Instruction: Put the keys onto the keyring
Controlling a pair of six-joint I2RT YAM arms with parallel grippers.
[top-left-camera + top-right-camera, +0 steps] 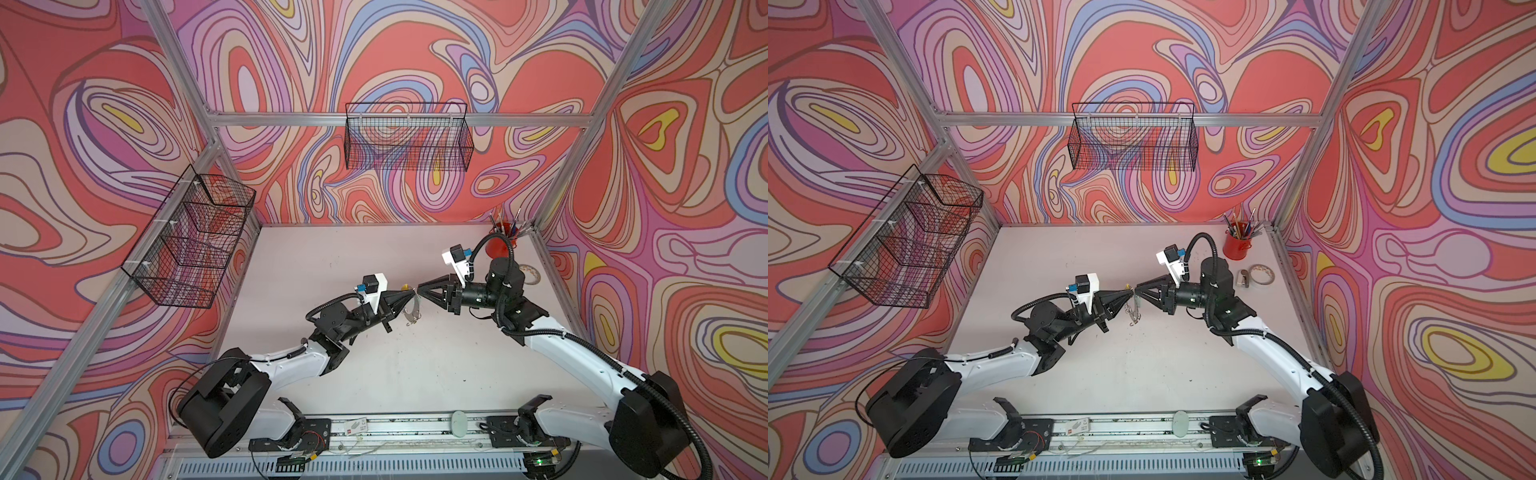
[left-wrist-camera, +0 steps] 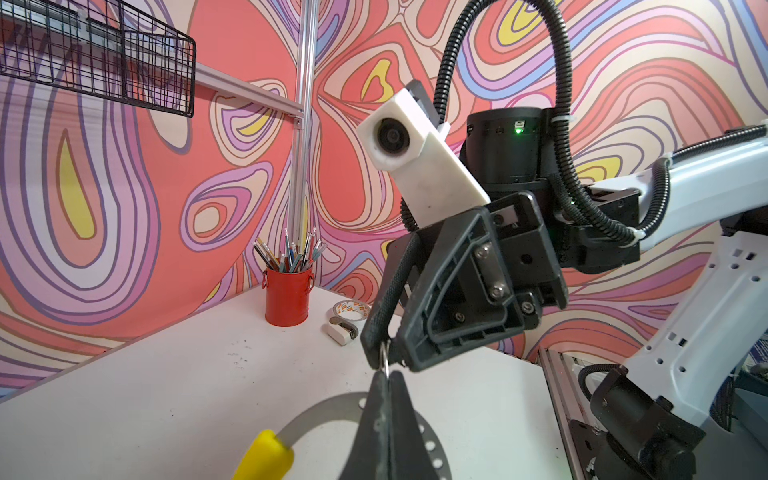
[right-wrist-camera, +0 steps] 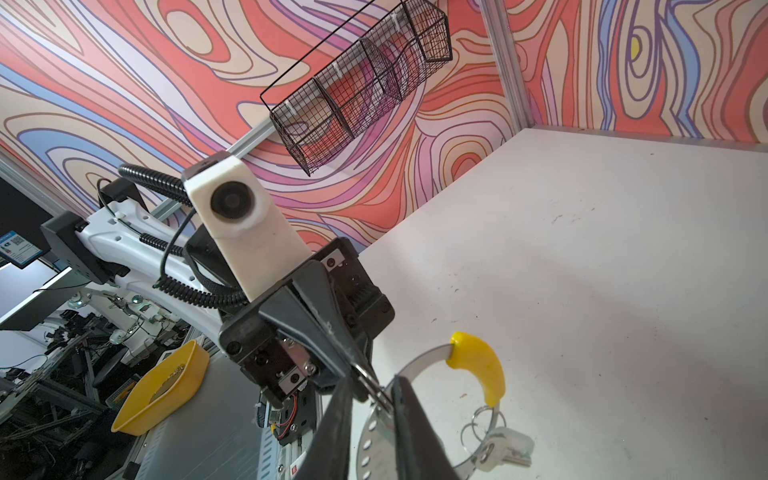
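The keyring (image 2: 324, 411), a flat grey hoop with holes round its rim and a yellow sleeve (image 3: 478, 365), hangs in mid-air over the table's middle (image 1: 411, 309) (image 1: 1133, 311). My left gripper (image 2: 386, 376) (image 1: 415, 292) is shut on its rim, and a small wire loop (image 2: 385, 359) pokes out past the fingertips. Tip to tip with it, my right gripper (image 3: 374, 386) (image 1: 1137, 289) is closed narrowly about that loop. One silver key with a pale tag (image 3: 505, 451) dangles from wire loops below the sleeve. No other key shows.
At the back right of the table stand a red cup of pens (image 1: 1237, 247), a whitish tape roll (image 1: 1262, 274) and a small white object (image 2: 338, 332). Black wire baskets hang on the back wall (image 1: 409, 137) and the left wall (image 1: 191, 241).
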